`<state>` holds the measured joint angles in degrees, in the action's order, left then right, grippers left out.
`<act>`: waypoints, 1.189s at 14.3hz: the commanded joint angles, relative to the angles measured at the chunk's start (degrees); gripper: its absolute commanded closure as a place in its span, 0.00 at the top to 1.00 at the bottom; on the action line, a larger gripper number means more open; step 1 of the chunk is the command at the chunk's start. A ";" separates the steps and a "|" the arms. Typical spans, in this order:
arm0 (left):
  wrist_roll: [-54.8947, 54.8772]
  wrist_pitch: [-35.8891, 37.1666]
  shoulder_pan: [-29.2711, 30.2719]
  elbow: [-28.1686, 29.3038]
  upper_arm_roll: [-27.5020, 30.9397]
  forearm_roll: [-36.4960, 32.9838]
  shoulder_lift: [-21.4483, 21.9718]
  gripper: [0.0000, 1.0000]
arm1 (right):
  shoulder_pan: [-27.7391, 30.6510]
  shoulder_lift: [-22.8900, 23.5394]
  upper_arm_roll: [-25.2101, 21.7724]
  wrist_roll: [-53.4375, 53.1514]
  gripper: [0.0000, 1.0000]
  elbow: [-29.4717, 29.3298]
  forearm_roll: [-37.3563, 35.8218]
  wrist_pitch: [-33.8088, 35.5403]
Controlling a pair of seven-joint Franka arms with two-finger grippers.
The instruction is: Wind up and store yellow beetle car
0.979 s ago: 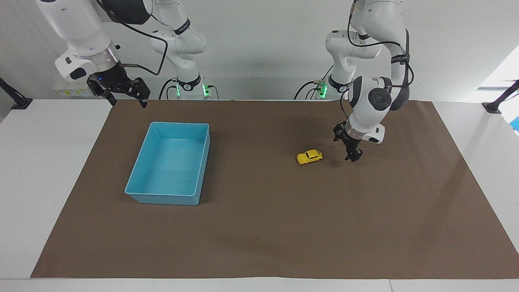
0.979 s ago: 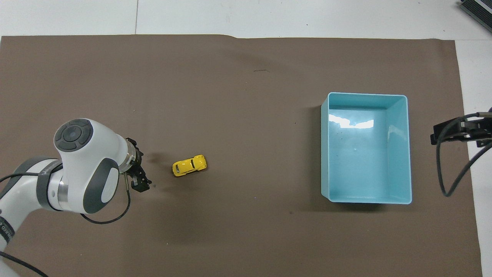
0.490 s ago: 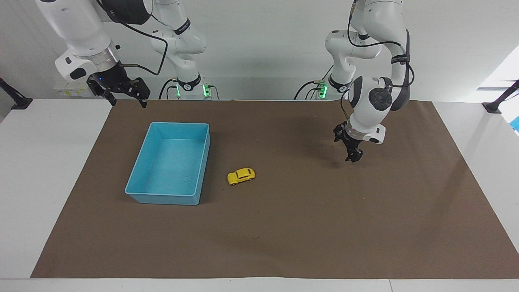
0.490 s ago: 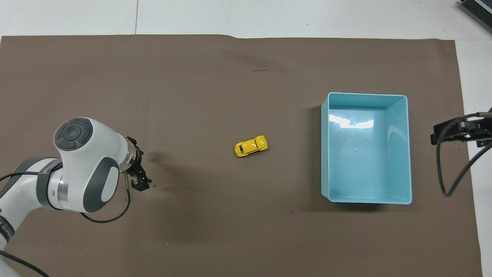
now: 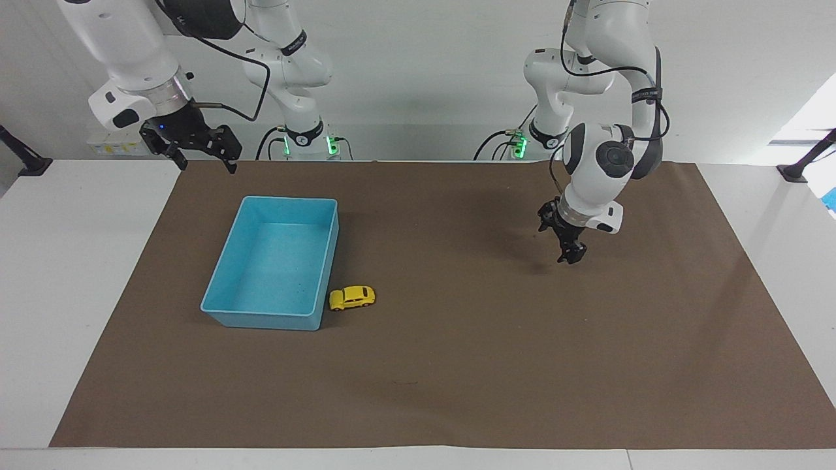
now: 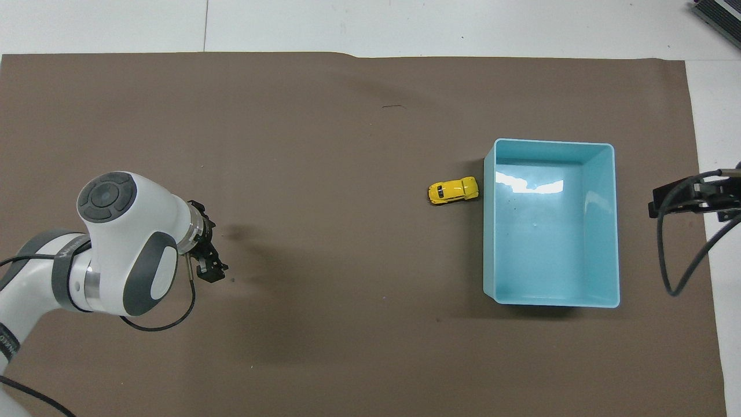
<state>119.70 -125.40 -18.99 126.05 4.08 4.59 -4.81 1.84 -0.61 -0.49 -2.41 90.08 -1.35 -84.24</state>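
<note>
On your desk (image 5: 65, 274) you have a brown mat (image 5: 457, 365) that covers most of the top, and everything listed here sits on it or hangs over it. Item one, the yellow beetle car (image 5: 352, 297): it stands on its wheels on the mat, outside the blue bin (image 5: 261, 319), with its nose touching or all but touching the bin's long wall that faces the left arm's end of the desk; you will find it toward the end of that wall farther from the robots. Nothing holds it. Item two, the blue bin: an open rectangular tub with nothing in it, at the right arm's end of the mat. Item three, the left hand (image 5: 570, 252): it hangs low over bare mat at the left arm's end, pointing down, well apart from the car, its fingers parted and holding nothing. Item four, the right hand (image 5: 202, 155): it waits in the air over the mat's edge near the right arm's base, clear of the bin, its fingers spread wide and holding nothing. In the overhead view you see the car (image 6: 453, 190) just beside the bin's wall (image 6: 489, 231).
</note>
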 commanded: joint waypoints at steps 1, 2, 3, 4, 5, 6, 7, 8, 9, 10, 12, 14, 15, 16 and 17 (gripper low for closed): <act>-0.70 0.86 1.05 -2.29 -0.21 -0.72 -0.47 1.00 | 0.27 -0.09 0.23 0.74 1.00 -0.08 0.12 0.13; -0.52 1.20 1.32 -3.43 -0.03 -0.72 -0.03 1.00 | 0.18 -0.18 0.40 0.13 1.00 0.27 0.21 -1.79; -0.26 1.90 2.02 -5.35 -0.03 -0.72 0.07 1.00 | 0.01 0.00 0.75 -0.05 1.00 0.28 0.03 -2.85; -0.26 3.22 3.16 -7.20 -0.03 -0.72 0.07 1.00 | -0.60 0.43 0.84 -0.22 1.00 0.01 -0.14 -2.86; -0.26 4.71 3.95 -9.13 -0.03 -0.72 0.50 1.00 | -0.96 1.48 0.93 -1.27 1.00 -0.16 -0.06 -3.04; -0.43 6.46 5.52 -11.07 -0.03 -0.72 1.29 1.00 | -1.05 3.15 0.93 -3.97 1.00 -0.25 -0.32 -3.91; -0.52 7.70 6.93 -12.57 -0.03 -0.72 2.51 1.00 | -1.75 4.73 1.02 -6.61 1.00 -0.51 -0.93 -4.00; -0.52 8.41 8.51 -13.89 -0.03 -0.72 3.66 1.00 | -3.41 5.96 1.02 -9.51 1.00 -0.69 -1.11 -4.61; -0.43 8.68 9.66 -15.03 -0.03 -0.72 4.02 1.00 | -3.77 6.59 1.02 -12.24 1.00 -0.78 -1.11 -5.75; -0.43 9.38 9.93 -16.52 -0.03 -0.72 4.02 1.00 | -3.86 6.94 1.02 -16.27 1.00 -0.78 -0.76 -7.33; -0.52 10.35 10.11 -19.07 0.05 -0.81 3.93 1.00 | -4.73 7.99 1.02 -22.61 1.00 -0.78 -0.76 -8.92; -2.44 10.44 10.63 -21.53 0.14 -1.16 3.85 1.00 | -6.41 8.61 1.02 -30.50 1.00 -0.69 -0.67 -11.20; -4.28 10.44 11.94 -22.42 -0.03 -1.16 3.85 1.00 | -6.85 9.05 1.02 -34.55 1.00 -0.69 -1.28 -12.34; -6.48 10.44 12.13 -23.29 -0.03 -1.16 3.93 1.00 | -8.16 9.14 1.02 -38.33 1.00 -0.60 -1.37 -13.83; -9.63 10.44 12.22 -24.26 0.05 -1.25 3.93 1.00 | -8.86 9.66 1.02 -42.02 1.00 -0.52 -1.72 -14.11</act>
<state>114.52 -116.88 -8.35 104.66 4.74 3.98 -0.29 -6.10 8.01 0.09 -38.11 90.09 -1.64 -97.14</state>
